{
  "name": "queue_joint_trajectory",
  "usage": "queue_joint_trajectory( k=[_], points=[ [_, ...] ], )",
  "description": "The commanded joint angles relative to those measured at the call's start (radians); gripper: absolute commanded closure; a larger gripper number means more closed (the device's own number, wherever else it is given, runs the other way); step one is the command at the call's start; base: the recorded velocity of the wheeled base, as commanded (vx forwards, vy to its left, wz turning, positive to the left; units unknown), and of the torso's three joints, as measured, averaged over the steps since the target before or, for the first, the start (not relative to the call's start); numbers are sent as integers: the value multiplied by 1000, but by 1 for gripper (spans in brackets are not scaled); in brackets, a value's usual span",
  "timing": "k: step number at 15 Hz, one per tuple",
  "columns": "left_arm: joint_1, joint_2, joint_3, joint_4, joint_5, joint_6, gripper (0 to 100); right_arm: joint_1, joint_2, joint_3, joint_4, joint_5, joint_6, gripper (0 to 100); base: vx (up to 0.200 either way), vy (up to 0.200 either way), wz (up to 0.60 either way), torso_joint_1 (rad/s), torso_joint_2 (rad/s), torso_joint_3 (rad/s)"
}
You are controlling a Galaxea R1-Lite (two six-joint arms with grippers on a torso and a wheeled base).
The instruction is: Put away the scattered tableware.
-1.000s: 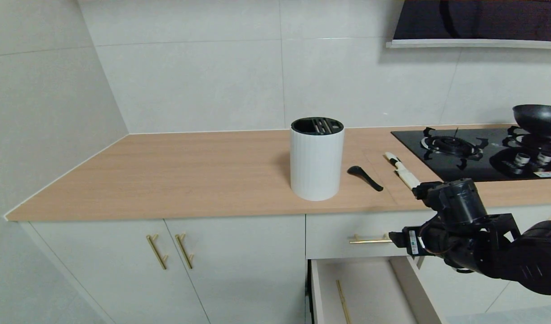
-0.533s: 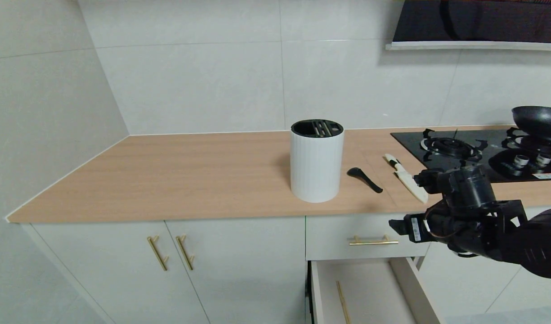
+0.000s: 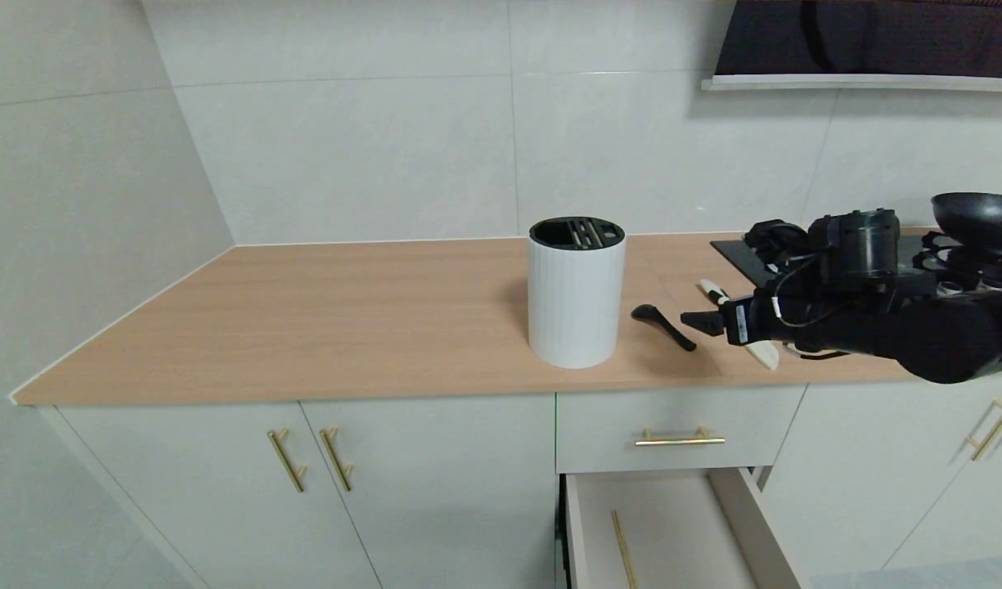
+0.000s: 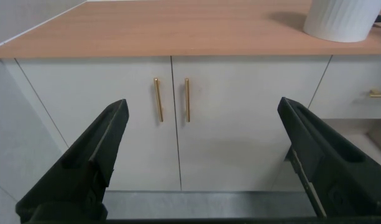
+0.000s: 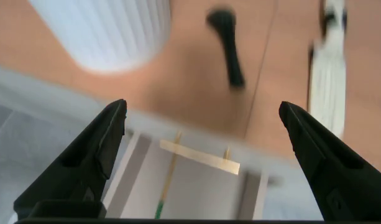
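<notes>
If you start at the bottom of the head cam, the closest thing is the drawer (image 3: pixel 742 523) under the counter. It's standing open w/ a thin wooden stick (image 3: pixel 624 546) lying inside, maybe a chopstick, can't tell tbh.

Your left gripper (image 4: pixel 206 168) sits low in front of the cupboard doors (image 4: pixel 252 124) w/ the gold bar handles (image 4: pixel 157 99). Its fingers are spread wide w/ nothing btwn them.

Your right gripper (image 3: pixel 703 322) (image 5: pixel 202 168) hovers over the front edge of the wooden counter (image 3: pixel 345 319), above that open drawer. Its fingers are wide apart too and it's holding nothing.

Just past it the black spoon (image 3: pixel 662 323) (image 5: pixel 227 53) lies flat on the counter, bowl end toward the back. In the head cam its handle end is right by the gripper tip, and I can't tell if they touch.

The white knife (image 3: pixel 762 353) (image 5: pixel 330 74) lies to the right of the spoon, apart from it. Its blade tip is near the counter front, and the arm hides its middle in the head cam.

Left of the spoon, near but not touching, stands the white ribbed holder (image 3: pixel 577 290) (image 5: pixel 109 31) (image 4: pixel 342 18), upright, w/ a black slotted top.

Farther back on the right is the gas hob (image 3: pixel 734 245) w/ a black pan (image 3: pixel 979 214) on a burner. The tiled wall (image 3: pixel 345 147) is behind it all.
</notes>
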Motion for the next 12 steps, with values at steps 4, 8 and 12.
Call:
queue_joint_trajectory(
  k=[4,8,12],
  points=[
    [0,2,0,0,0,0,0,-24,207,-189,0,47,-21,0,0,0,0,0,0,0],
    [1,2,0,0,0,0,0,-30,322,-252,-6,58,-44,0,0,0,0,0,0,0],
    [0,2,0,0,0,0,0,-30,385,-286,-16,51,-46,0,0,0,0,0,0,0]
  ],
)
